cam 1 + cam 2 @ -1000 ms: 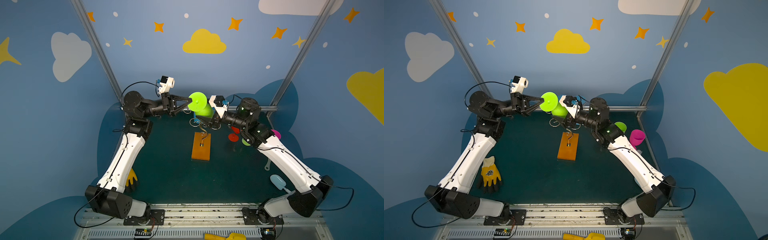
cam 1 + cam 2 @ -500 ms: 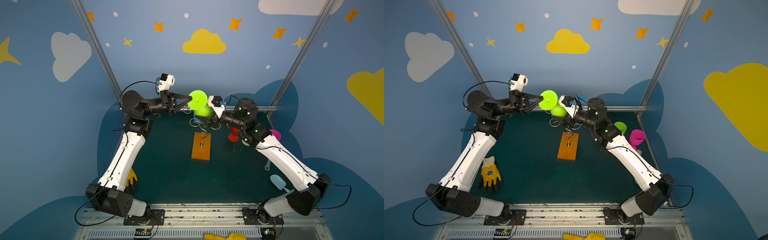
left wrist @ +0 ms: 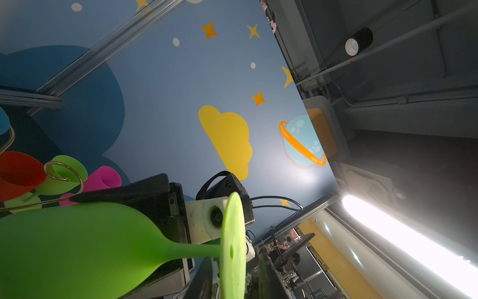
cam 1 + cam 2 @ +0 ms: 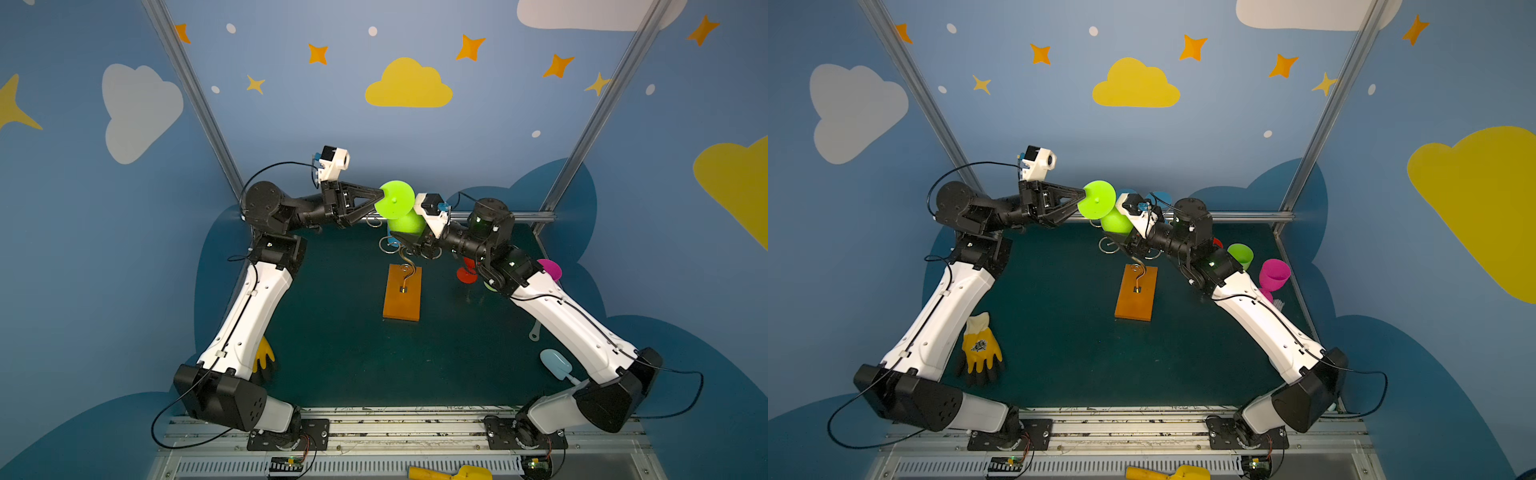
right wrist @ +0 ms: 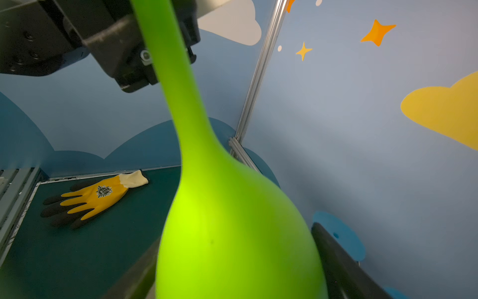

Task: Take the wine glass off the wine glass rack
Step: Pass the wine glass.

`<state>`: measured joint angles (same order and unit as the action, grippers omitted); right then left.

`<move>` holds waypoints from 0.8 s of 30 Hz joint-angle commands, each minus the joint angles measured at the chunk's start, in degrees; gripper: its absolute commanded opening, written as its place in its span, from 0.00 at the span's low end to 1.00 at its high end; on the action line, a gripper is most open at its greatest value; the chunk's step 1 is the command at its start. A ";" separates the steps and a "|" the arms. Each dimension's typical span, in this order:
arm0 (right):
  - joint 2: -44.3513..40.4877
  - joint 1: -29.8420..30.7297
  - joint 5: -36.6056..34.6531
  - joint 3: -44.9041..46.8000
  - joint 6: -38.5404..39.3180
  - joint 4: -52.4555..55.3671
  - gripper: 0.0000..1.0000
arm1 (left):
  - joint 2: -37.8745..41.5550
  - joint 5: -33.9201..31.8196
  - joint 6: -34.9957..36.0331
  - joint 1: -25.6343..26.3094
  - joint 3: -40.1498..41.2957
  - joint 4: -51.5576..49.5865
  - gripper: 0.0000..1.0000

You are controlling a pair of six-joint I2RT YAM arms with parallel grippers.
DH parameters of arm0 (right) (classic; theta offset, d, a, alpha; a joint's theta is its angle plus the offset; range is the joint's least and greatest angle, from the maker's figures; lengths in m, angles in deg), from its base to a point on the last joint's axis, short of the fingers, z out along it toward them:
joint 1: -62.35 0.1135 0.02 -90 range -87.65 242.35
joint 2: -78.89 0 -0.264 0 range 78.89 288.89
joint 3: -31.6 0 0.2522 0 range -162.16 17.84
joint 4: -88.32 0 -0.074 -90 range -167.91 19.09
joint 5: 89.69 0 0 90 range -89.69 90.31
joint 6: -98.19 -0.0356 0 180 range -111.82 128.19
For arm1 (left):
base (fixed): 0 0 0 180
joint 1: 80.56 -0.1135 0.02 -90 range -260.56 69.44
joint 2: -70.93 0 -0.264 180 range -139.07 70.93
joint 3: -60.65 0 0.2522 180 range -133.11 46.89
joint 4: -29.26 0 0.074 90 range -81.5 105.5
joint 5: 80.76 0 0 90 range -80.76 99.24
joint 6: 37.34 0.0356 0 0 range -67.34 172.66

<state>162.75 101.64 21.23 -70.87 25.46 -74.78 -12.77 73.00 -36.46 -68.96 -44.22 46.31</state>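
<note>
The lime-green wine glass (image 4: 397, 208) hangs in the air above the wine glass rack (image 4: 402, 293), tilted with its foot uppermost and apparently clear of the gold scroll arms. The rack's wooden base sits on the worktop (image 4: 340, 340). The right end effector (image 4: 409, 242) clasps the bowl, a finger against each side, so it seems to carry the weight. The left end effector (image 4: 376, 198) straddles the foot's rim with jaws parted, a gap showing on one side in its wrist view. It looks to be steadying rather than clamping, as suits a hand-over.
</note>
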 commanded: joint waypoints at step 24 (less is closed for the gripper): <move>-6.69 0.03 -10.47 -15.25 -16.02 46.37 0.44 | 9.73 -24.68 103.70 8.51 10.91 -12.43 0.59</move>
<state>155.27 101.77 10.28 -84.20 11.06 -32.75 -3.29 50.27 52.19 -61.18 -34.19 30.20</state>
